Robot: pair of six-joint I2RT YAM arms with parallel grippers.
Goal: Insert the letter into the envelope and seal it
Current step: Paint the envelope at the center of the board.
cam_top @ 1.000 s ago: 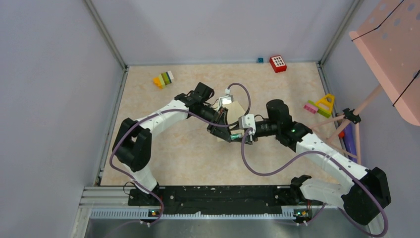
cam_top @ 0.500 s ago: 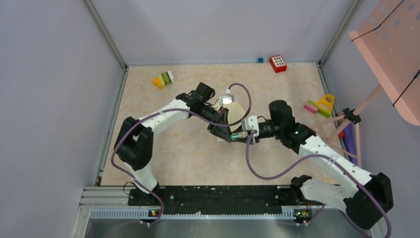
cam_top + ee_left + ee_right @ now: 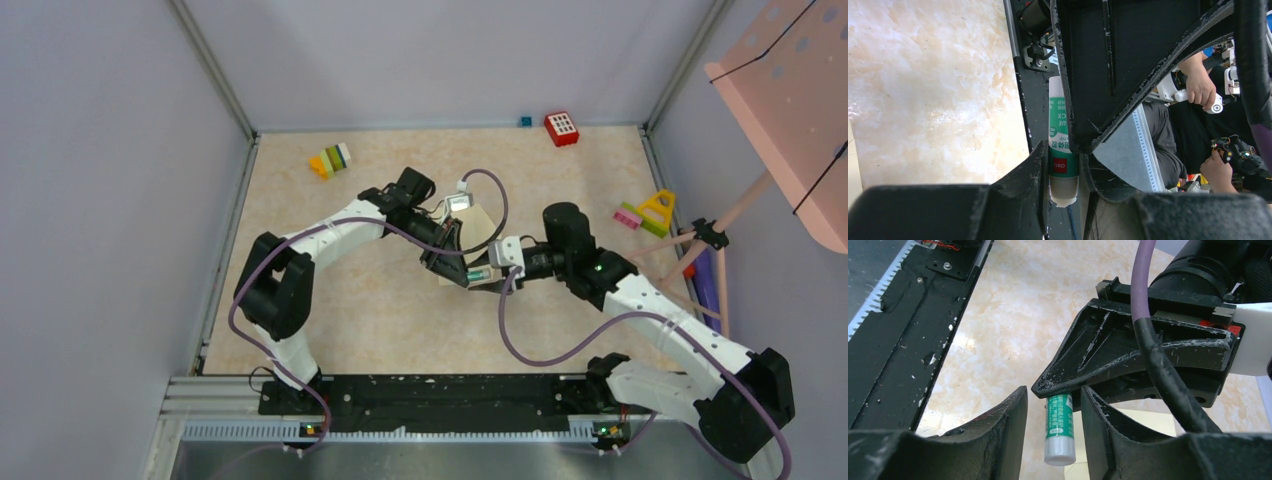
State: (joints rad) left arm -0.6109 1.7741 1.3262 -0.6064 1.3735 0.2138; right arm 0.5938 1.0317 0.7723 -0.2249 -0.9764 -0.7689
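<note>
The envelope [image 3: 483,221] lies mid-table [image 3: 330,300] beneath both arms, mostly hidden. Above it the left gripper [image 3: 1064,167] grips a glue stick [image 3: 1060,426]; the right gripper [image 3: 1054,397] straddles its free end, jaws apparently parted clear of it

Even, bright light; soft shadows; blurred, dark near foreground.
</note>
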